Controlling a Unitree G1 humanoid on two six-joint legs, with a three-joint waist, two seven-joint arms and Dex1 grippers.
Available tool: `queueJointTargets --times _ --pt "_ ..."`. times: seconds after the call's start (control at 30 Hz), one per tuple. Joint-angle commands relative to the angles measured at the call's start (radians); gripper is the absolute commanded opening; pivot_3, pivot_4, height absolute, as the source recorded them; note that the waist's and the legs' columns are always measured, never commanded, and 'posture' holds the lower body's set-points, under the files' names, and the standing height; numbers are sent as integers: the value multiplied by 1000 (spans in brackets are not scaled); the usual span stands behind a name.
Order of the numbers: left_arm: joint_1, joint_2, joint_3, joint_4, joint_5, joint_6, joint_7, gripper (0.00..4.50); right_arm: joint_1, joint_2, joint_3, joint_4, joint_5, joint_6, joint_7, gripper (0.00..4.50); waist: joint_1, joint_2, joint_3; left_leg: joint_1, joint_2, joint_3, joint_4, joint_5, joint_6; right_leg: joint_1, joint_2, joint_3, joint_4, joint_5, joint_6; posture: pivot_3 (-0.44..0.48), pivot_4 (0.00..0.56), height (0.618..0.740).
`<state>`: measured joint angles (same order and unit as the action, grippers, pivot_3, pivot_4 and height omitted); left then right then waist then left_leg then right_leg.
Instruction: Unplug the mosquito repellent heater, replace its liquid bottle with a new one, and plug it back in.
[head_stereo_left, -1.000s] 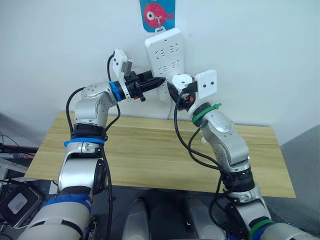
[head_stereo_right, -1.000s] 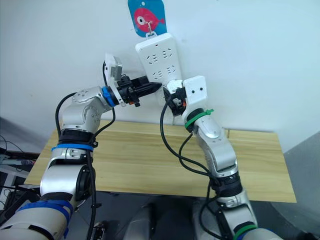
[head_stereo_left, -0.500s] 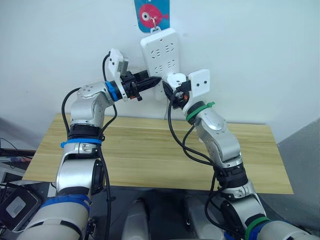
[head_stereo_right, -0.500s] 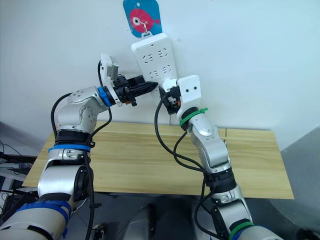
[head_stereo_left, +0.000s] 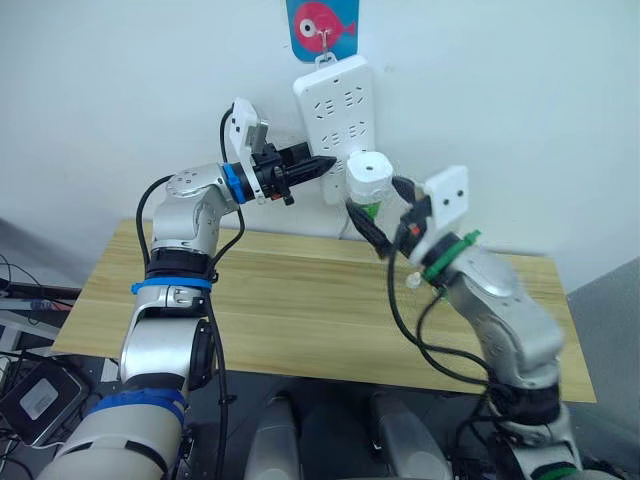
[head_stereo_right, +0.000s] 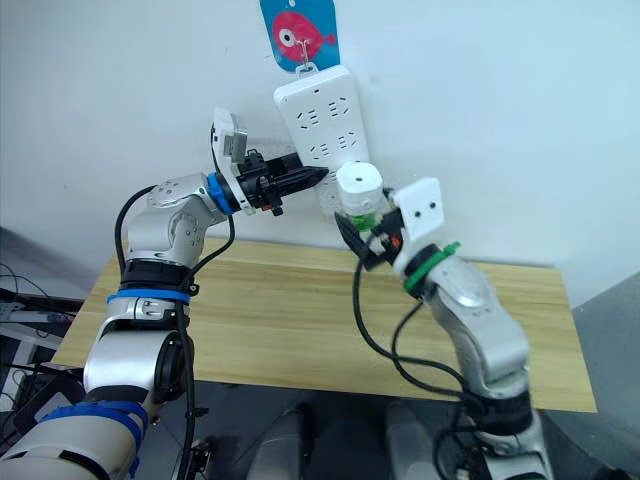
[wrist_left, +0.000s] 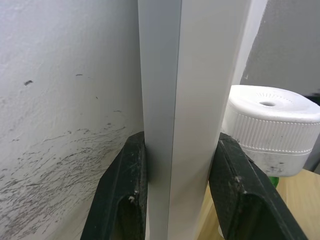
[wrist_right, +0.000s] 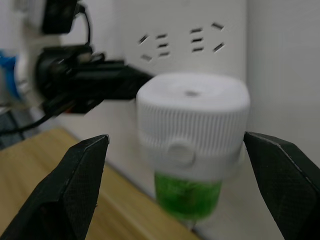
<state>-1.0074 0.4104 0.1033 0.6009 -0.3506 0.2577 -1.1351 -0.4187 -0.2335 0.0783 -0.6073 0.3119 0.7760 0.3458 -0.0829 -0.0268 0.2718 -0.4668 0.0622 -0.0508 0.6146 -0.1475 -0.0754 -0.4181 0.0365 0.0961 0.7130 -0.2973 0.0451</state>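
Mosquito repellent heater (head_stereo_left: 367, 179), one white unit with a green bottle beneath, sits plugged into the lower end of the single power strip (head_stereo_left: 338, 110) on the wall. The right gripper (wrist_right: 175, 165), closed around it half a second ago, has backed off with fingers wide, so the unplugging is not done. The left gripper (head_stereo_left: 318, 165) stays clamped on the strip's edge, steadying it.

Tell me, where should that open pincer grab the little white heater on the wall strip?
Probably the ribbed white body of the mosquito repellent heater, coming straight at its face with the right pincer, one finger on each flank; the green bottle below looks narrower.
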Motion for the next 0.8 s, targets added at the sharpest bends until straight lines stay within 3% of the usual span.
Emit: queueJointTargets --times 0.03,0.1,0.33,0.43,0.63,0.8 --pt "-2 22 15 -21 -13 15 13 1662 11 -31 -37 -99 107 46 58 4296 -1 0 0 0 0 0 0 0 0 0 0 0 0 0 0 -91 238 740" --pt "23 46 22 -56 -33 50 -7 2301 10 -38 -43 -89 138 50 73 3856 -6 0 0 1 0 0 0 1 -1 0 0 0 0 0 0 -86 234 740" --pt "124 172 73 -222 -114 208 -19 4486 -26 -12 -4 5 161 -8 99 1287 -5 0 0 1 1 0 -2 2 -3 -2 1 0 1 0 0 -35 224 740" --pt "206 252 99 -371 -185 331 -35 4500 -41 2 26 34 171 -23 120 147 -3 0 0 0 1 0 -3 2 -3 -2 0 0 0 0 0 -9 220 740" --pt "372 346 119 -657 -296 474 -30 4500 -113 68 119 159 124 -88 135 27 7 0 0 1 1 -1 -5 4 -6 -2 0 -2 2 0 -2 23 214 740" --pt "436 365 124 -766 -322 487 0 4500 -159 110 155 239 80 -137 118 27 28 0 0 1 1 -1 -4 6 -8 -2 -1 -2 1 -1 -1 40 215 740"
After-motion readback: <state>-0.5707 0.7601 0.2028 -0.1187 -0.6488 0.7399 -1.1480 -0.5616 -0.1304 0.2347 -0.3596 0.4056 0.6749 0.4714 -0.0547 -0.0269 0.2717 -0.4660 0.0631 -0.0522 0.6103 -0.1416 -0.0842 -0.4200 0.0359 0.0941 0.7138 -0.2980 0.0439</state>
